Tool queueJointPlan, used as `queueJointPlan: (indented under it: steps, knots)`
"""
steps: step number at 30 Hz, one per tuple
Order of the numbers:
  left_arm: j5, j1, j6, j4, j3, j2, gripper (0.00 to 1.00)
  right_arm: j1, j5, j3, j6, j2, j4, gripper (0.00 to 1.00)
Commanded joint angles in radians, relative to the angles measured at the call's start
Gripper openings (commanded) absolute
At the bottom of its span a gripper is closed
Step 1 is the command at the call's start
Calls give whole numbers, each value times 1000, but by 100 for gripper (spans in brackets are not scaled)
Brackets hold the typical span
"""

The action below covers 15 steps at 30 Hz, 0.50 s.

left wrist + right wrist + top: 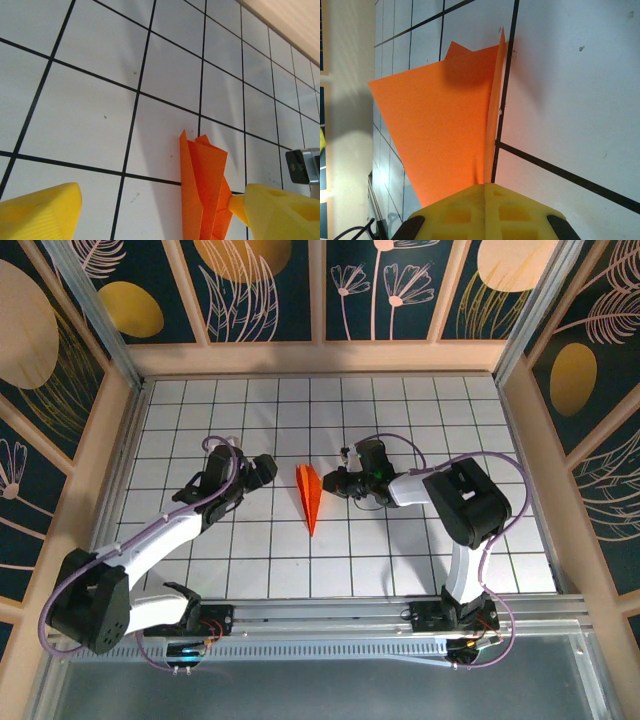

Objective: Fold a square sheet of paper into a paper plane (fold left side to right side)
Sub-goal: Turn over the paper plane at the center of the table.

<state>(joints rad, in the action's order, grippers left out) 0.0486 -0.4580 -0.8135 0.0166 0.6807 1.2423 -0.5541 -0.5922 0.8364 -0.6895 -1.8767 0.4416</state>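
From above, the paper plane (309, 498) lies near the middle of the gridded table (400, 550), a narrow orange dart with its point toward the arms' bases. The left gripper (272, 468) sits just beside the plane's wide end. The right gripper (328, 483) meets the wide end from the opposite side.

At the left wrist, two yellow fingers (42, 212) stand wide apart and hold nothing. The paper plane (202, 190) rises in creased layers between them, close to the right-hand finger. Whether that fingertip touches the paper cannot be told.

At the right wrist, the right gripper (485, 186) has its yellow fingers pressed together, with an upright fold of the paper plane (440, 120) pinched in the seam. A broad orange flap spreads left over the table (570, 100).
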Motion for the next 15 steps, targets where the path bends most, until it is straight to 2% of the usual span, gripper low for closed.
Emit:
queueJointPlan:
  steps: [1,9,15]
  knots:
    - [-48,6,3,-47,-5,25,83,2,11,6,24,33,-23,0]
    - [-82,6,-6,-76,-15,88,80,2,32,15,44,52,-55,12]
    - [-77,5,-20,-98,-32,97,79,1,102,30,84,99,-155,27]
